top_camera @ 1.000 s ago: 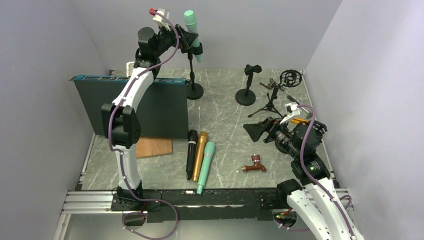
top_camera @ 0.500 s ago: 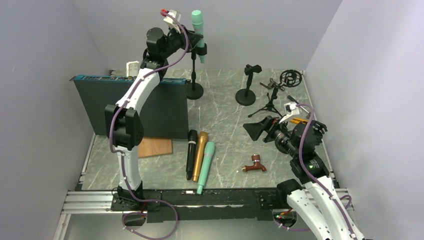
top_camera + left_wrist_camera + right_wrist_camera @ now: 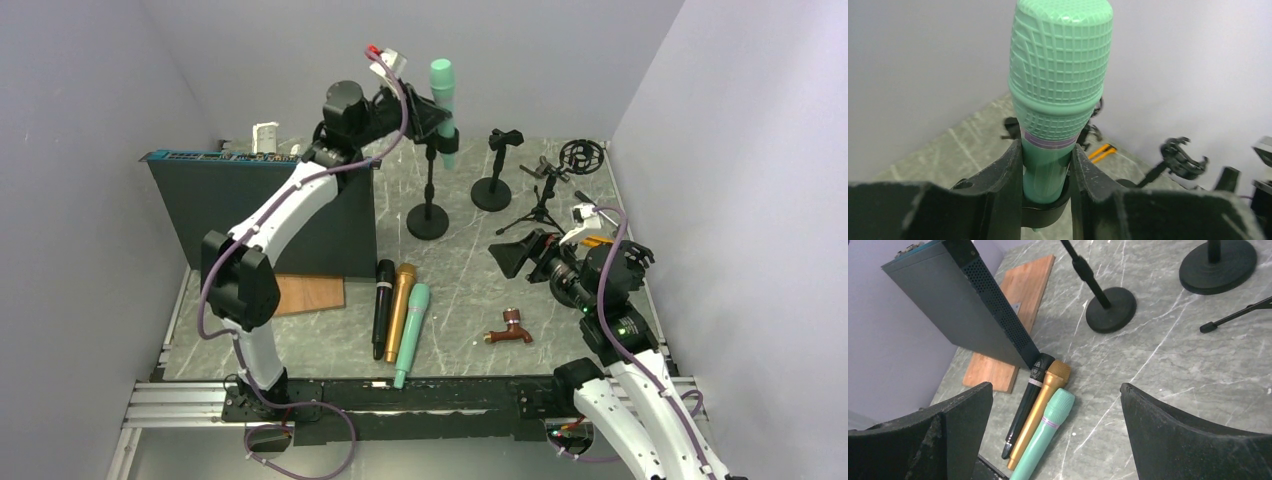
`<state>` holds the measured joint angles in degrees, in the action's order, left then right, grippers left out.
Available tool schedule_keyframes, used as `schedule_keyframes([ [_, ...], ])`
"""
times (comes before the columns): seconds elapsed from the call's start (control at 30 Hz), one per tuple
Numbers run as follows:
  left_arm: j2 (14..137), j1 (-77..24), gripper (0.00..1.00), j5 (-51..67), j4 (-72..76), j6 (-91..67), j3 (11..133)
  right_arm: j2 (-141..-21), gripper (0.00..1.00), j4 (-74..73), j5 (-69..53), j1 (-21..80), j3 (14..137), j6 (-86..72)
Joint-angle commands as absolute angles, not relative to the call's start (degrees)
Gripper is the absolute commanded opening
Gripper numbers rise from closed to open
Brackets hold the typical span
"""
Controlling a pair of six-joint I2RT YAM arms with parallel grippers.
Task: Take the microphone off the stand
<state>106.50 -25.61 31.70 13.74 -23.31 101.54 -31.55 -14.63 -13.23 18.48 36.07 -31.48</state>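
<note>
Microphone (image 3: 1060, 75) in left end effector (image 3: 1046, 162)

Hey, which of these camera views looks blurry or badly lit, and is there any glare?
Top external: even, soft light, no glare on the table, all sharp. Left wrist: the green microphone is crisp, the stands behind it blurred. Right wrist: the gold microphone is sharp; the right gripper's jaws are dark and underlit.

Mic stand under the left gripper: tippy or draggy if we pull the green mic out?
Probably tippy: the stand is a thin pole on a small round base, with the green microphone held high. The clip hugs the mic's handle, so a pull by the left gripper may drag the stand along. The tabletop looks smooth; sliding seems plausible.
</note>
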Motion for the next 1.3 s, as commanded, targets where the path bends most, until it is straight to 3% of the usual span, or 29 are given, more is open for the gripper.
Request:
schedule_keyframes([
  [0.0,99.04,-30.95,0.00,33.24,16.95,-27.11,95.78,-31.01,1.00,-15.12,-10.70,18.61,39.26,-30.16],
  [0.53,84.48,-47.54,0.00,14.31,12.23,-27.22,77.35,-30.31,1.00,-23.12,-6.00,18.63,46.12,-23.88],
  [0.67,84.04,-48.43,0.14,10.62,6.79,-28.48,77.85,-30.90,1.00,-25.00,-5.54,18.63,48.29,-21.70],
  [0.8,84.26,-48.50,0.48,9.15,1.65,-30.34,80.77,-32.64,1.00,-26.44,-5.28,18.69,50.76,-19.73],
  [0.83,84.02,-48.44,0.53,9.30,1.90,-30.17,80.77,-33.28,1.00,-26.88,-5.51,18.61,51.59,-19.08],
  [1.27,79.33,-48.12,0.58,5.90,-1.84,-24.83,79.21,-46.64,1.00,-26.04,-9.02,20.63,66.69,-19.53],
])
